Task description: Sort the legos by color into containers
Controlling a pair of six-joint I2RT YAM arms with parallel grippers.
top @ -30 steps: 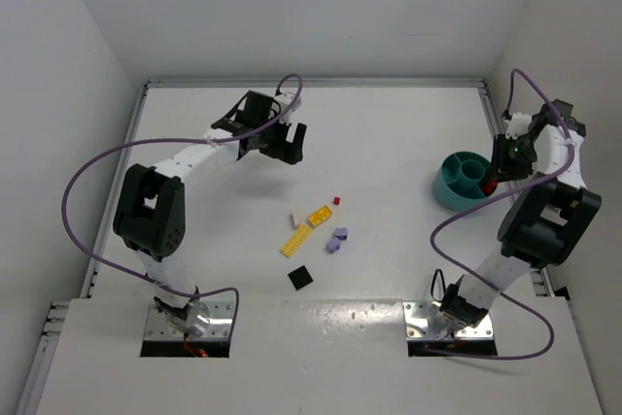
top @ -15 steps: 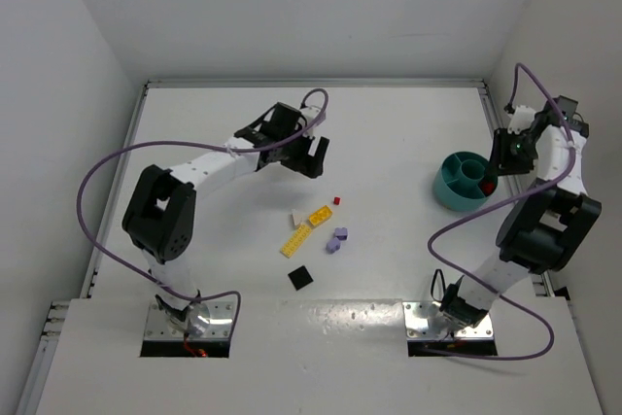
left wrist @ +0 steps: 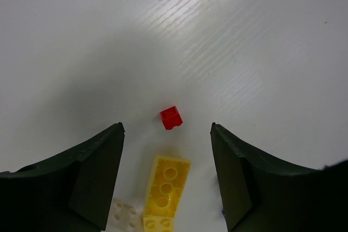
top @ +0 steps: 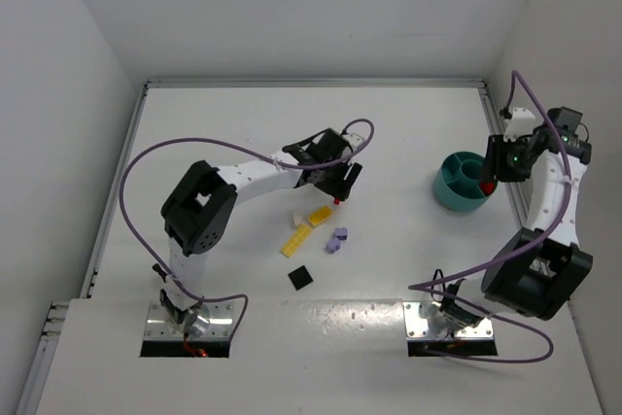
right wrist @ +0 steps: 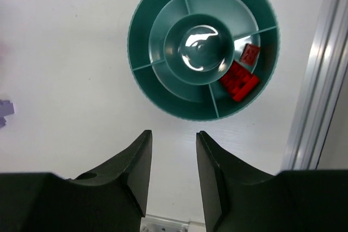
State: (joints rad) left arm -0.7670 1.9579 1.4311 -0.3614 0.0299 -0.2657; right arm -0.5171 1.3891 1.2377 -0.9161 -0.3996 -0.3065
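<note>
Over the small red brick (left wrist: 171, 118): left gripper (top: 342, 182) spread wide, holding nothing, brick centred between the jaws.
I'd square the wrist first since the brick sits skewed, then drop straight and close slowly, clear of the yellow brick (left wrist: 166, 183) just beside it. The red brick is tiny and glossy. The teal dish (right wrist: 132, 42) is well apart from it, with two red pieces (right wrist: 239, 80) in one outer compartment. The right gripper (right wrist: 173, 134) hangs there, parted, empty.
</note>
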